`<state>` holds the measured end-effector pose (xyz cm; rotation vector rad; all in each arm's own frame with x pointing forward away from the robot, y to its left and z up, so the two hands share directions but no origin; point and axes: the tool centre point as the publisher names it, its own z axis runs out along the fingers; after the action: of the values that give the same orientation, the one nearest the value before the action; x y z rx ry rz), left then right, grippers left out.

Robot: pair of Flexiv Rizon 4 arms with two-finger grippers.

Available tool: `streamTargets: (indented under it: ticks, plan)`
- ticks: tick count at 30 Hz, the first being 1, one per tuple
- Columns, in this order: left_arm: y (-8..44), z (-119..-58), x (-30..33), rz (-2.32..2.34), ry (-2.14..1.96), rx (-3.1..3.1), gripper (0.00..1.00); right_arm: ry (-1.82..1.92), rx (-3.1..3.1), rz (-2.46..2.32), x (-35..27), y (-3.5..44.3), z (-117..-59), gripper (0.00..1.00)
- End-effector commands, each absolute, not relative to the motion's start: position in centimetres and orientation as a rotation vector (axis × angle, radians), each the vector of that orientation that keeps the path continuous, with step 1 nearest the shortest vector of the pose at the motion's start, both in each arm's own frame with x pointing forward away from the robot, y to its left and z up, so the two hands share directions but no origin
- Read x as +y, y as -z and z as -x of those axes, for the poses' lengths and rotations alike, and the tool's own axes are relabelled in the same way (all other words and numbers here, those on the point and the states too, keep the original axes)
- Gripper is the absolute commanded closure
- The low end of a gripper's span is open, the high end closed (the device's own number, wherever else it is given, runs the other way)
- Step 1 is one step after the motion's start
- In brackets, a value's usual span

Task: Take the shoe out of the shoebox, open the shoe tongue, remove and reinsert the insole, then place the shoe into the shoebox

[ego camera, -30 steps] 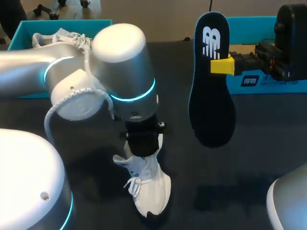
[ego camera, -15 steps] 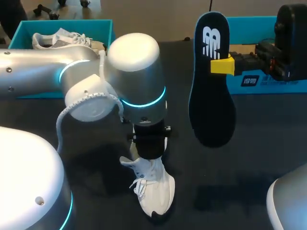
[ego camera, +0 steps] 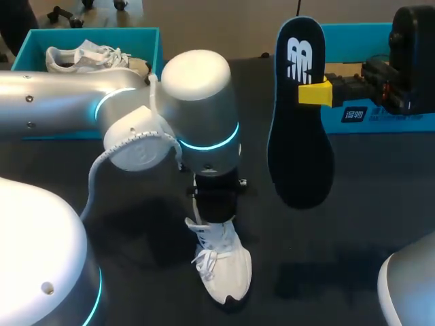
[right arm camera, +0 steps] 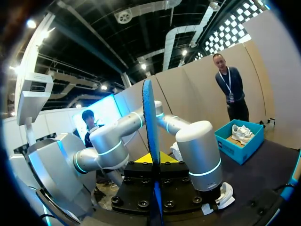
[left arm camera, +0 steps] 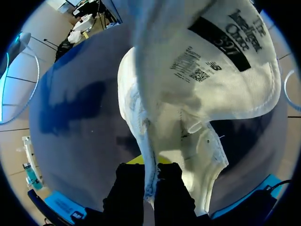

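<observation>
1. The white shoe [ego camera: 224, 268], resting on the table [ego camera: 353, 231], is gripped at its opening's edge by the left gripper [left arm camera: 150, 173].
2. The dark insole [ego camera: 299, 136] is held upright above the table, clamped in the right gripper [right arm camera: 153, 165].

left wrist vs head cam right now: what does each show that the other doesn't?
Left wrist only: the printed label under the white shoe's lifted tongue. Head only: the right gripper holding the insole upright in the air; the teal shoebox with a second shoe inside. Both: the white shoe and the dark table.
</observation>
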<state>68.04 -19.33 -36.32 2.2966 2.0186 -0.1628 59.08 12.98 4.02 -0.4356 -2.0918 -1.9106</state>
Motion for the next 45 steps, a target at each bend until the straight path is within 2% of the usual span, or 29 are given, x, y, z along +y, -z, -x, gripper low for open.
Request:
streamTargets:
  ticks: [1,14,17,19,20,23,24,25,26,28,45]
  plan:
    - [37.0,-67.9,-19.9,-2.318,0.157,1.992,1.00,1.901,-2.094,0.431,13.3,-4.2,-59.6,1.00]
    - [36.7,-67.8,-21.0,-2.331,0.180,1.967,1.00,1.901,-2.094,0.431,13.3,-4.2,-59.6,1.00]
    - [36.6,-67.9,-21.3,-2.328,0.180,1.964,0.75,1.901,-2.094,0.431,13.3,-4.2,-59.6,1.00]
    - [36.5,-67.9,-21.6,-2.324,0.184,1.963,0.71,1.901,-2.094,0.431,13.3,-4.2,-59.6,1.00]
    - [36.4,-67.9,-21.7,-2.320,0.191,1.960,0.61,1.901,-2.094,0.431,13.3,-4.2,-59.6,1.00]
    - [36.0,-67.9,-21.9,-2.305,0.210,1.950,0.49,1.901,-2.094,0.431,13.3,-4.2,-59.6,1.00]
    - [35.8,-68.0,-21.9,-2.293,0.220,1.950,0.33,1.901,-2.094,0.431,13.3,-4.2,-59.6,1.00]
    - [35.5,-68.0,-21.9,-2.279,0.236,1.949,0.13,1.901,-2.094,0.431,13.3,-4.2,-59.6,1.00]
    - [35.1,-68.1,-21.8,-2.260,0.254,1.950,0.07,1.901,-2.094,0.431,13.3,-4.2,-59.6,1.00]
    - [34.5,-68.3,-21.6,-2.222,0.278,1.954,0.02,1.901,-2.094,0.431,13.3,-4.2,-59.6,1.00]
    - [27.9,-70.8,-19.3,-1.752,0.601,1.934,0.00,1.901,-2.094,0.431,13.3,-4.2,-59.6,1.00]
